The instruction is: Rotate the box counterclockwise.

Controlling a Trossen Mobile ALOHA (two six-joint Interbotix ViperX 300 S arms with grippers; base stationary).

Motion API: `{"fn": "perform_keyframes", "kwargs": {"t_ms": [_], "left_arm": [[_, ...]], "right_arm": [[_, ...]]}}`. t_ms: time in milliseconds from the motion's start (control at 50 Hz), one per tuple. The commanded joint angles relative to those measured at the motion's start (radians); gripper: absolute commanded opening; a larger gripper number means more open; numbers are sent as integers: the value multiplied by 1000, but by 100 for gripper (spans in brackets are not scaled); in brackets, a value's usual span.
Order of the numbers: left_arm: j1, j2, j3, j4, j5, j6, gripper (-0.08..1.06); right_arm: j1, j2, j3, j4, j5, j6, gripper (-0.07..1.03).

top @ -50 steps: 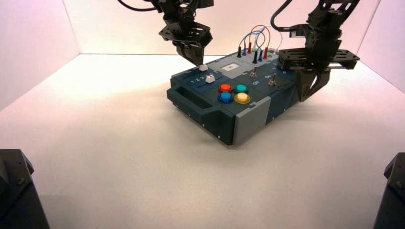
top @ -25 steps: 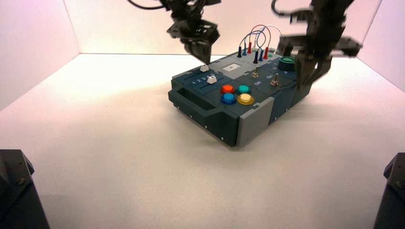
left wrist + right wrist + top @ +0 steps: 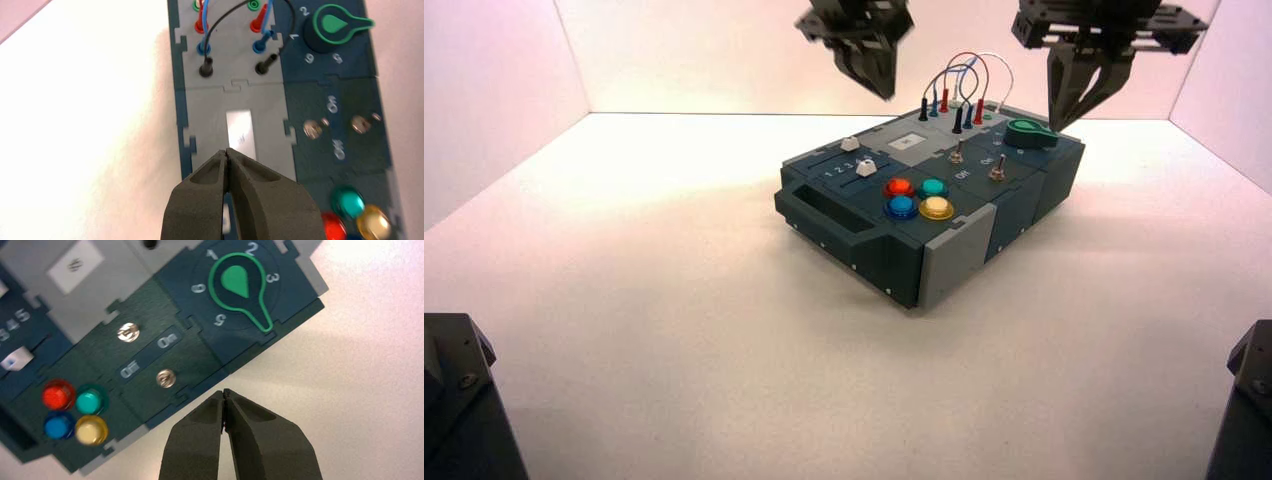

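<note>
The box (image 3: 954, 262), dark teal with a grey panel, lies slantwise on the white table, one end handle (image 3: 824, 208) toward the near left. On top are four round coloured buttons (image 3: 916, 198), two toggle switches (image 3: 959, 152), a green knob (image 3: 1029, 132) and looping wires (image 3: 964, 75). My left gripper (image 3: 886, 95) hangs shut in the air above the box's far side; in its wrist view the gripper (image 3: 227, 151) is over the grey panel (image 3: 210, 125). My right gripper (image 3: 1066, 122) is shut, above and just beyond the knob end; its wrist view shows the gripper (image 3: 225, 392) over bare table beside the box.
White walls (image 3: 504, 60) close in the table at the back and both sides. Two dark arm bases stand at the near left corner (image 3: 454, 400) and the near right corner (image 3: 1246, 400). Open table (image 3: 674, 350) lies in front of and to the left of the box.
Both grippers have risen off the box. The right one left the box's right end, uncovering the green knob. The left one lifted from the white sliders. The box has barely shifted.
</note>
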Motion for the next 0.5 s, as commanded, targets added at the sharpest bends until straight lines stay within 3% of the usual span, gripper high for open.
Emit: {"fn": "perform_keyframes", "kwargs": {"t_ms": [20,200,300,500], "left_arm": [[18,-135,60,0,-5,0,-3],[25,-265,172,0,-14,-2,-3],[25,-328,230,0,-28,-20,-3],[25,-410,313,0,-46,-31,-3]], "right_arm": [[23,-63,0,6,-2,-2,-2],[63,-146,28,6,-2,-5,-2],[69,-187,40,5,-3,-12,-2],[71,-235,80,5,0,-49,-2]]}}
